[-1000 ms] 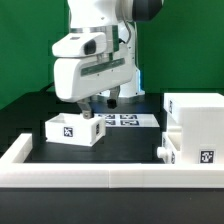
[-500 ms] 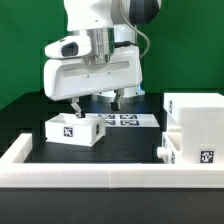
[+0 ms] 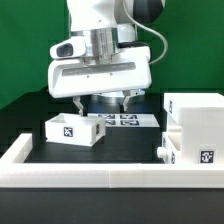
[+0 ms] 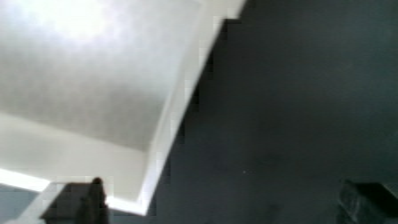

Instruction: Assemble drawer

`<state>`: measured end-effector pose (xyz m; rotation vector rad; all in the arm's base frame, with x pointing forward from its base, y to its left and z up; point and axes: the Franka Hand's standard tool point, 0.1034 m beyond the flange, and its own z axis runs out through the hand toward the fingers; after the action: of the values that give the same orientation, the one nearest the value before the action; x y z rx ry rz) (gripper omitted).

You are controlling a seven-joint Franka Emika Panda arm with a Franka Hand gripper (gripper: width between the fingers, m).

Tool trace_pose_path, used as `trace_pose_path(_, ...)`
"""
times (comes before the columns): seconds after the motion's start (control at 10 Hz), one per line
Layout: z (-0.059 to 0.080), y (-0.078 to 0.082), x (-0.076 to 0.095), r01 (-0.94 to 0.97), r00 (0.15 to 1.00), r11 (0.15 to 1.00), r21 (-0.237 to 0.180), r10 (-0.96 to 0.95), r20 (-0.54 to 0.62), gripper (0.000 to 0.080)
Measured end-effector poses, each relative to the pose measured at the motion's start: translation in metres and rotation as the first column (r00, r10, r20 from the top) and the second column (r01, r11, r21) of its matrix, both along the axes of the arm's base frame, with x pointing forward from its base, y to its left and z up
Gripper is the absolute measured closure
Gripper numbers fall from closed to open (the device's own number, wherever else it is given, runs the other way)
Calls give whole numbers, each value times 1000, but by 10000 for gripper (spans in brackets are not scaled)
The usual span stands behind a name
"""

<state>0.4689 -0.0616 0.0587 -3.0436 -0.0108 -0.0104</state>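
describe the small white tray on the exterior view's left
The small tray is a white, plastic-looking square box, open-topped, with one black-and-white tag on its front wall. It sits upright on the black table, apart from the tall housing. The open pincer hangs above it, not gripping it.

Gripper (image 3: pixel 101 102), prob. spread wide, hovers near small tray (image 3: pixel 72 129).

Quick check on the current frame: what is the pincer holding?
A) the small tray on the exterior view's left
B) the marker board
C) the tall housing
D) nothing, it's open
D: the pincer hangs open with its fingers spread and nothing between them, while the small tray stands on the table below, apart from it.
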Motion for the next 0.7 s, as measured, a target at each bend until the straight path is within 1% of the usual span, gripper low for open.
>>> trace_pose_path(0.2, -5, -1, -3, 169, 985, 986, 9, -169, -24, 151)
trace_pose_path(0.3, -11, -3, -6, 225, 974, 974, 10, -224, -39, 151)
trace_pose_path(0.4, -15, -6, -7, 240, 970, 971, 11, -240, -36, 151)
trace_pose_path(0.5, -22, -5, -10, 332, 942, 943, 12, -331, -51, 151)
trace_pose_path(0.6, -28, -3, -12, 365, 930, 931, 11, -364, -57, 151)
trace_pose_path(0.7, -34, -3, -16, 360, 932, 933, 9, -359, -53, 151)
